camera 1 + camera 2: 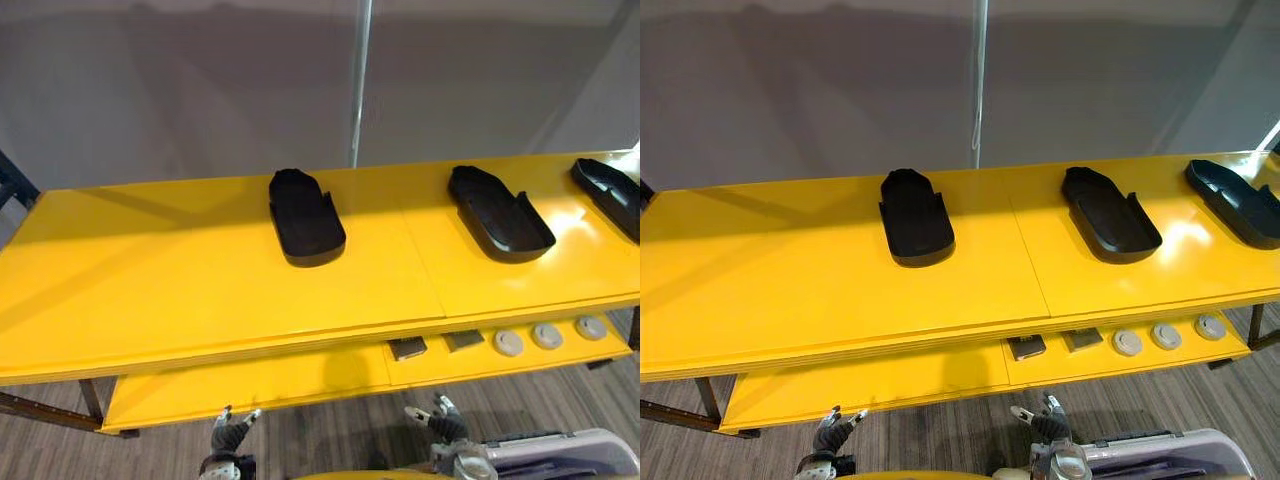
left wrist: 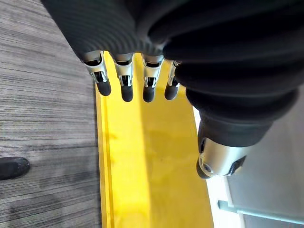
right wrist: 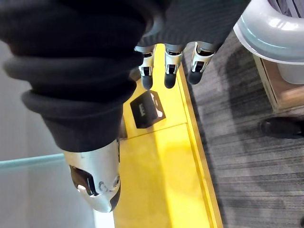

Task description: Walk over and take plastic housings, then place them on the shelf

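Three black plastic housings lie open side up on the yellow top shelf (image 1: 150,270): one in the middle (image 1: 305,218), one to the right (image 1: 498,215), and one at the far right edge (image 1: 612,195). My left hand (image 1: 232,430) hangs low in front of the shelf unit with straight fingers (image 2: 127,88) and holds nothing. My right hand (image 1: 440,420) is at the same height to the right. Its fingers (image 3: 171,71) are also straight and empty. Both hands are well below and in front of the housings.
A lower yellow shelf (image 1: 250,385) carries two small dark blocks (image 1: 407,348) and three grey round discs (image 1: 546,335). A grey-white tub (image 1: 560,450) stands on a brown base at my lower right. A grey wall with a metal post (image 1: 358,90) rises behind the shelves.
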`<state>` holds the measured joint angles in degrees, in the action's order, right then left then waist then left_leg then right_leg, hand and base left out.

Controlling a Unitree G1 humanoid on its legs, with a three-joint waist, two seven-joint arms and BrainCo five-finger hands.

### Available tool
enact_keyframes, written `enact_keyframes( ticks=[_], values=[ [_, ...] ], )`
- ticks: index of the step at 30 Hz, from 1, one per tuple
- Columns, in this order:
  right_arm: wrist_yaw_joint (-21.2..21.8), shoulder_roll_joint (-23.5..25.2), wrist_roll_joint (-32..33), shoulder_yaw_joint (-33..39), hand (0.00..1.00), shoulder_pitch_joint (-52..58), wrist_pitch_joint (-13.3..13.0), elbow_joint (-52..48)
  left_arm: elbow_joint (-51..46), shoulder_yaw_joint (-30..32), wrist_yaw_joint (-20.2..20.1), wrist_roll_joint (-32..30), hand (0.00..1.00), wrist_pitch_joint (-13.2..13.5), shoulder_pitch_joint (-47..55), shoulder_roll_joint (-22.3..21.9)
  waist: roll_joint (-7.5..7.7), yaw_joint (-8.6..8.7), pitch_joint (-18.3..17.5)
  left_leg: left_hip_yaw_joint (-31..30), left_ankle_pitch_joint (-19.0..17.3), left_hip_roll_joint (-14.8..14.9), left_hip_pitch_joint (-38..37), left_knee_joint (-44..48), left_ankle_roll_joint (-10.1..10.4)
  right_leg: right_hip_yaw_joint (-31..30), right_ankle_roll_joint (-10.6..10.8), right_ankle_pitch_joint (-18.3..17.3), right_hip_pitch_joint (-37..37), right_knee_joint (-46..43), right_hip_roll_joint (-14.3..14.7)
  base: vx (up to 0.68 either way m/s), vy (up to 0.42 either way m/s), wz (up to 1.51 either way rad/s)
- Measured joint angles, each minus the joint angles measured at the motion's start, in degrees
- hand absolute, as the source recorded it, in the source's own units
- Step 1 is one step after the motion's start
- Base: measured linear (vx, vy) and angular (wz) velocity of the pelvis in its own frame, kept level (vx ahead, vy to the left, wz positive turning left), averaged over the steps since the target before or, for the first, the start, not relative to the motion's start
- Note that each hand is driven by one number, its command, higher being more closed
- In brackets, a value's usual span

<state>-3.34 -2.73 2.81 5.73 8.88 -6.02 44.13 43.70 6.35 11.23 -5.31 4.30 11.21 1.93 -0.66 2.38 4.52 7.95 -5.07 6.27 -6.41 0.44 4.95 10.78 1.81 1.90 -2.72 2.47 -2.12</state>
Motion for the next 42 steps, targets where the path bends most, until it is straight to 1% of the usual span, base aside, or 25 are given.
enact_keyframes(
  ticks=[4,7,9,11,14,15,16,17,18,20,22,25,26,27,28,29,30,32,34,35,36,39,40,41,42],
  values=[
    [-0.46,0.05,0.00,-0.01,0.00,0.30,-0.01,-1.30,-3.05,0.10,0.12,0.01,0.00,0.01,0.51,-0.01,-0.25,-0.33,0.52,-0.58,-4.63,0.77,2.97,8.52,0.40,-2.54,-0.08,-3.16,3.49,-5.97,0.35,-0.01,0.006,-0.21],
    [-0.77,0.21,0.01,-0.10,0.00,-0.88,-0.21,-5.59,-5.31,0.53,0.35,0.07,0.00,0.01,0.56,-0.61,0.32,-1.15,1.28,-6.59,-5.30,-0.40,5.67,12.38,0.73,-7.46,-0.09,-3.43,8.43,-10.26,0.33,0.02,-0.015,-0.77],
    [-1.14,0.23,0.01,-0.06,0.00,-0.99,-0.30,-8.16,-6.47,0.46,0.38,0.12,0.00,0.02,-0.13,-1.37,-0.15,-0.98,1.67,-5.96,-7.44,-0.17,5.41,12.38,-0.08,-9.73,0.04,-3.37,10.45,-12.09,1.09,-0.03,0.046,-0.75],
    [-1.53,1.38,0.01,-0.04,0.00,-0.66,-0.25,-10.37,-8.38,0.34,0.37,0.10,0.00,0.12,-0.69,-1.79,0.81,-0.33,2.41,-3.77,-8.87,-0.35,5.66,13.83,-0.88,-12.34,0.60,-2.92,11.96,-13.23,1.45,-0.09,0.114,-0.82],
    [-1.71,3.38,-0.10,-1.41,0.00,-1.21,-0.24,-15.00,-11.48,0.40,0.41,0.12,0.00,0.43,-1.00,-1.77,2.51,-0.49,3.75,4.88,-12.14,-0.57,6.68,18.47,-2.84,-21.41,1.97,1.26,15.31,-12.38,3.16,-0.16,0.121,-1.55],
    [-1.79,3.56,-0.31,-2.43,0.00,-1.69,-0.23,-16.84,-13.00,0.50,0.42,0.11,0.00,0.61,-1.08,-1.66,3.27,-0.58,4.21,8.55,-12.71,-1.04,7.65,19.93,-3.76,-23.88,1.55,4.27,16.40,-9.79,3.24,-0.21,0.138,-1.62],
    [-1.75,3.75,-0.70,-2.63,0.00,-1.94,-0.20,-17.65,-13.75,0.57,0.41,0.11,0.00,0.62,-1.09,-1.66,3.61,-0.55,4.39,10.21,-12.79,-1.22,7.98,20.07,-4.12,-24.18,0.40,4.67,16.59,-7.92,3.04,-0.25,0.126,-1.45],
    [-1.81,3.74,-1.02,-3.16,0.00,-2.16,-0.20,-18.51,-14.87,0.67,0.46,0.09,0.00,0.70,-1.27,-1.94,3.81,-0.85,5.08,13.71,-12.45,-1.24,7.90,19.24,-5.12,-19.81,-3.39,3.53,17.02,-5.98,1.44,-0.27,0.106,-1.21],
    [-1.90,3.59,-1.28,-4.00,0.00,-2.53,-0.20,-18.51,-15.09,0.72,0.46,0.10,0.00,0.75,-1.66,-2.37,3.41,-0.78,6.17,16.58,-11.61,-0.58,7.10,17.60,-6.51,-14.81,-4.35,1.02,17.39,-6.46,0.02,-0.32,0.109,-1.51],
    [-1.83,3.03,-2.03,-5.36,0.00,-2.33,-0.02,-17.67,-15.01,1.08,0.53,0.14,0.00,0.56,-1.69,-3.44,2.25,-1.78,6.76,23.97,-10.57,-0.11,4.21,14.33,-6.88,2.37,-4.50,-3.36,20.31,-22.78,-3.48,-0.24,0.092,-1.53],
    [-1.60,2.75,-2.97,-7.05,0.00,-2.56,-0.32,-15.71,-14.85,1.03,0.48,0.13,0.00,0.52,-1.12,-3.35,1.33,-1.67,6.28,27.31,-10.08,0.71,3.16,13.36,-6.70,6.88,-3.90,-8.45,17.31,-29.57,-4.03,-0.15,0.098,-1.13],
    [-1.48,2.38,-3.31,-8.99,0.00,-5.48,-0.28,-10.15,-13.61,1.33,0.44,0.14,0.00,0.45,-1.12,-2.23,1.63,-1.87,5.71,33.23,-8.34,1.17,3.13,12.11,-6.45,12.89,-1.89,-13.63,9.50,-29.08,-6.14,-0.04,-0.005,-1.08],
    [-1.51,2.27,-3.37,-9.09,0.00,-7.04,-0.27,-8.64,-13.14,1.50,0.44,0.19,0.00,0.42,-1.09,-1.88,2.40,-2.25,5.24,34.79,-8.28,1.36,4.18,13.15,-6.36,16.55,-1.80,-12.85,6.17,-23.76,-7.72,-0.05,-0.095,-1.26],
    [-1.52,2.20,-3.37,-9.13,0.00,-7.70,-0.27,-8.36,-12.57,1.54,0.44,0.19,0.00,0.43,-1.23,-1.62,2.67,-2.90,5.07,34.72,-8.28,1.37,4.88,13.82,-6.35,17.24,-0.28,-12.08,5.06,-19.83,-7.99,-0.04,-0.195,-1.36],
    [-1.52,1.61,-3.37,-9.36,0.00,-9.27,-0.29,-7.32,-10.47,1.73,0.43,0.25,0.00,0.31,-2.14,-1.38,2.08,-3.26,5.16,34.32,-8.18,2.34,6.10,15.43,-6.10,16.34,1.27,-10.10,4.04,-13.62,-5.82,-0.03,-0.292,-1.29],
    [-1.57,0.67,-3.35,-10.31,0.00,-10.41,-0.23,-6.85,-8.94,1.61,0.35,0.30,0.00,-0.05,-2.35,-1.46,0.94,-3.28,5.24,33.94,-8.20,4.55,6.81,18.84,-5.92,13.88,0.14,-7.66,2.79,-9.89,-3.72,-0.02,-0.254,-1.20],
    [-1.55,0.36,-3.34,-10.75,0.00,-10.74,-0.23,-6.86,-8.52,1.52,0.34,0.32,0.00,-0.07,-2.24,-1.66,0.83,-3.26,5.23,33.63,-8.38,5.62,6.84,21.06,-5.78,12.97,-0.22,-7.25,1.97,-8.78,-3.00,-0.01,-0.216,-0.97],
    [-1.51,-0.05,-3.22,-12.00,0.00,-8.62,-0.42,-7.51,-6.88,0.52,0.21,0.65,0.00,-0.09,-2.19,-1.65,0.25,-3.15,5.27,30.48,-9.21,11.78,7.59,33.23,-5.38,9.65,-1.27,-6.45,-1.59,-5.92,0.40,-0.02,-0.177,-0.88],
    [-1.53,-0.61,-3.12,-12.38,0.00,-7.58,-0.39,-7.52,-6.81,-0.39,0.09,0.65,0.00,-0.09,-1.72,-2.39,-0.45,-3.33,5.19,25.73,-9.10,14.01,9.68,39.17,-5.48,6.41,-1.99,-6.16,-3.01,-4.54,2.26,0.00,-0.114,-0.77],
    [-1.58,-0.83,-3.01,-12.19,0.00,-7.41,-0.36,-7.52,-6.52,-0.79,0.08,0.65,0.00,-0.09,-1.73,-2.65,-0.60,-3.20,5.21,22.69,-9.91,13.36,10.44,39.32,-4.53,5.58,-2.25,-6.00,-2.97,-4.55,2.29,0.06,-0.002,-0.79],
    [-1.77,-1.06,-2.66,-10.88,0.00,-6.78,-0.27,-7.50,-5.70,-1.84,0.04,0.65,0.00,-0.11,-1.95,-2.93,-0.46,-3.12,5.46,16.57,-11.01,10.47,11.15,37.36,-3.06,3.50,-2.65,-5.69,-2.79,-4.70,1.70,0.06,0.052,-0.82],
    [-2.17,-1.02,-1.94,-7.93,0.00,-5.57,-0.22,-7.48,-4.98,-2.39,0.11,0.72,0.00,-0.09,-2.24,-3.03,0.09,-3.14,6.37,4.13,-10.67,3.06,11.89,25.96,-1.80,-1.00,-1.92,-5.42,-2.70,-5.35,-0.70,0.03,0.107,-0.74],
    [-2.39,-1.11,-1.83,-7.69,0.00,-5.50,-0.23,-7.48,-4.97,-2.47,0.13,0.73,0.00,-0.09,-2.26,-3.06,-0.25,-3.12,6.33,2.25,-9.77,2.46,11.61,22.94,-0.93,-1.76,-1.31,-5.33,-2.51,-5.36,-0.71,0.00,0.235,-0.79],
    [-2.95,-1.37,-1.71,-6.79,0.00,-5.12,-0.32,-7.43,-4.62,-3.00,0.14,0.73,0.00,-0.07,-2.25,-3.01,-1.75,-3.20,6.40,1.07,-6.44,2.62,11.24,19.15,-1.40,-3.31,0.05,-5.39,-1.96,-5.32,-0.07,0.02,0.271,-0.64],
    [-3.16,-0.83,-1.47,-6.10,0.00,-4.32,-0.15,-7.39,-4.36,-3.62,0.20,0.85,0.00,-0.14,-2.34,-2.74,-1.18,-3.20,6.20,2.57,-6.53,1.61,10.14,18.22,-1.53,-4.21,0.85,-4.96,-2.19,-4.81,-1.24,0.04,0.230,-0.55]
  ],
)
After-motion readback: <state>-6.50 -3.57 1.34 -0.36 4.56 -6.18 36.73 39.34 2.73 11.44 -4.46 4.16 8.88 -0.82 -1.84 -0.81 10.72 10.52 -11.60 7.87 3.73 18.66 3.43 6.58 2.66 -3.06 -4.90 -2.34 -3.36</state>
